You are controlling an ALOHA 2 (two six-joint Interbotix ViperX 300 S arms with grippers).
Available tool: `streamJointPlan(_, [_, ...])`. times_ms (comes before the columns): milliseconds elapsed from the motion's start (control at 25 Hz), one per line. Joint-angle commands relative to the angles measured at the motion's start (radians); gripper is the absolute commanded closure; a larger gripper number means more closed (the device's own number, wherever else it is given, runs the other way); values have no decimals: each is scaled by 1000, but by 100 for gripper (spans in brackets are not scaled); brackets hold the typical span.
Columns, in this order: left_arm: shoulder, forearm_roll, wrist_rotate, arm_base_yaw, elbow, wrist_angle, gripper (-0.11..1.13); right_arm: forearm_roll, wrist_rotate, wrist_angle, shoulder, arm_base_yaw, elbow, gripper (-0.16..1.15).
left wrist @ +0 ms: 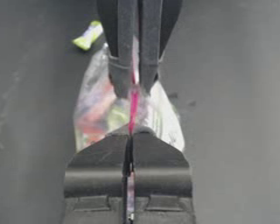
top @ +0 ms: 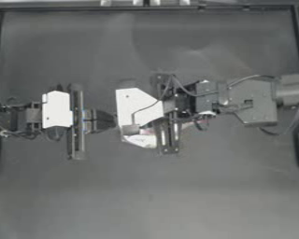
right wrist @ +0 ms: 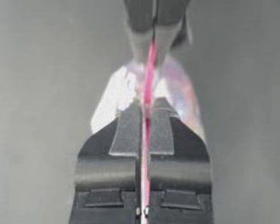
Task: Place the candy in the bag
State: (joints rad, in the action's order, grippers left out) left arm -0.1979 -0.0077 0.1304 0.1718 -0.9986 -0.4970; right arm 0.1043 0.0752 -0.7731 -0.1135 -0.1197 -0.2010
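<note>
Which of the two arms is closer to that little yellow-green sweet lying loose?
Right. The right gripper grips the bag by its pink strip, from the candy's side; the left gripper grips it close by, from the other side.

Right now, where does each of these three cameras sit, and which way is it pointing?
Top view: above the table, looking straight down; both arms show, meeting mid-table.
Left wrist view: on the left arm, looking along the left gripper, shut on the bag; the right gripper faces it, the candy beyond.
Right wrist view: on the right arm, looking along its own jaws, also shut on the bag.
Both wrist views share the bag's pink strip.
</note>
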Motion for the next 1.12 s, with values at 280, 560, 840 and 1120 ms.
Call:
streamJointPlan(280, [-52, -2, 2, 3, 15, -5, 97, 8, -54, -12, 97, -31, -120, 93])
streamJointPlan(560, [-51, -2, 2, 3, 15, -6, 97, 48, -115, -11, 152, -34, -198, 93])
streamJointPlan(840, [-51, -2, 2, 3, 15, -6, 97, 67, -169, -8, 216, -43, -276, 93])
streamJointPlan(1120, [-44, -2, 2, 3, 15, -9, 97, 69, -198, -8, 262, -51, -342, 93])
